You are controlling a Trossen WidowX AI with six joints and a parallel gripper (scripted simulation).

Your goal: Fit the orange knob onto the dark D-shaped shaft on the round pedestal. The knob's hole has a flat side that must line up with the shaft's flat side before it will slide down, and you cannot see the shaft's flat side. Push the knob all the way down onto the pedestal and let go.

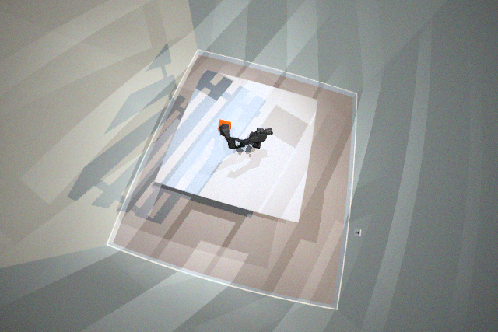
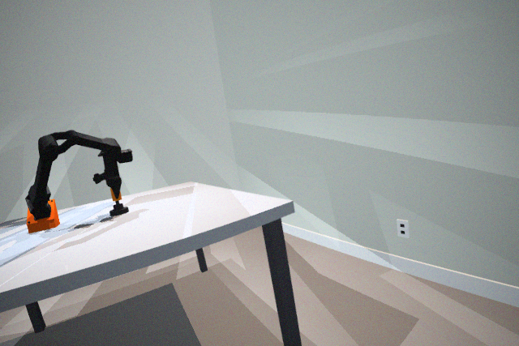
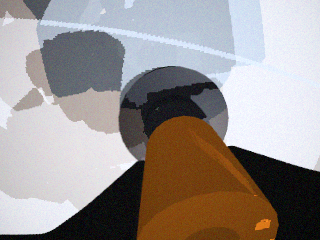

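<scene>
The orange knob (image 3: 200, 200) (image 2: 113, 197) is held upright between my gripper's (image 2: 114, 190) black fingers, which are shut on it. It hangs directly over the round dark pedestal (image 3: 136, 116) (image 2: 118, 210) on the white table (image 2: 188, 216) (image 1: 261, 191). The knob's lower end covers the pedestal's middle, so the shaft is mostly hidden. In the exterior view the knob sits a little above the pedestal, not down on it. In the top view the arm (image 1: 243, 141) hides both the knob and the pedestal.
The arm's orange base (image 2: 41, 218) (image 1: 224, 124) stands on the table to the left of the pedestal. The table's front edge and dark legs (image 2: 280, 275) show in the exterior view. Shifting light patches cover the table and walls.
</scene>
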